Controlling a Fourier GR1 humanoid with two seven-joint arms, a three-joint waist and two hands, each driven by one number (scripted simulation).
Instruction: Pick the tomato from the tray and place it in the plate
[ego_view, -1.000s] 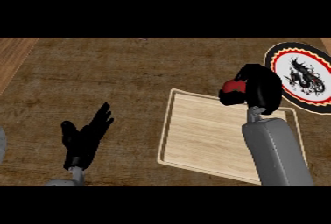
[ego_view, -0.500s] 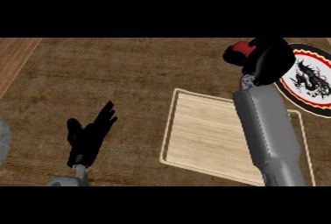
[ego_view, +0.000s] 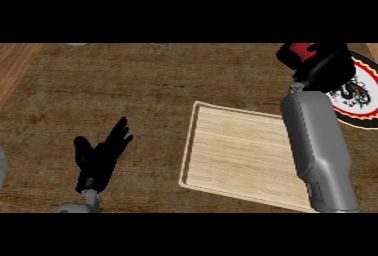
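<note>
The tomato (ego_view: 299, 50), at one o'clock, sat enclosed in the curled right hand (ego_view: 323, 67) just left of the plate (ego_view: 358, 100); released there, it might roll onto the tabletop (ego_view: 111, 90).

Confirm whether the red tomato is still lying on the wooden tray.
No: the right robot hand holds the red tomato beyond the bare wooden tray.

A single head view looks steeply down on the wooden counter (ego_view: 148, 90), close above it. The right hand (ego_view: 325, 67) reaches to the view's upper right corner; the left hand (ego_view: 100, 155) sits lower left.
</note>
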